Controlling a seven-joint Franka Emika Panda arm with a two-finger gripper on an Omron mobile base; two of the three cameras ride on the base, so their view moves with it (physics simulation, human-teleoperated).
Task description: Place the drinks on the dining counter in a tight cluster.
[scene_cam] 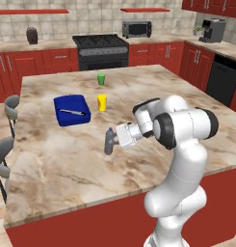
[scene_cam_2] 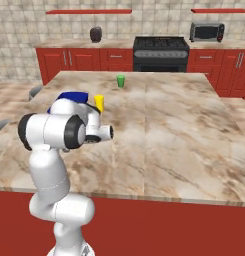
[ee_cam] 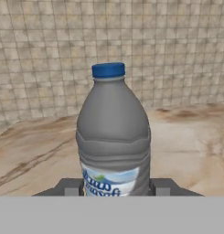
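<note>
The grey plastic bottle (ee_cam: 113, 137) with its blue cap stands upright in the tool (scene_cam: 110, 141), whose fingers are closed on its lower body, over the marble bench (scene_cam: 66, 169). To do this well, keep it vertical, carry it low toward the chosen cluster spot, and set its base flat before releasing, clear of the yellow cup (scene_cam: 102, 102) and blue box (scene_cam: 71, 110).

The dining counter (scene_cam: 66, 169) bears a blue box (scene_cam: 72, 110), yellow cup (scene_cam: 102, 102), green cup (scene_cam: 101, 79)
</note>
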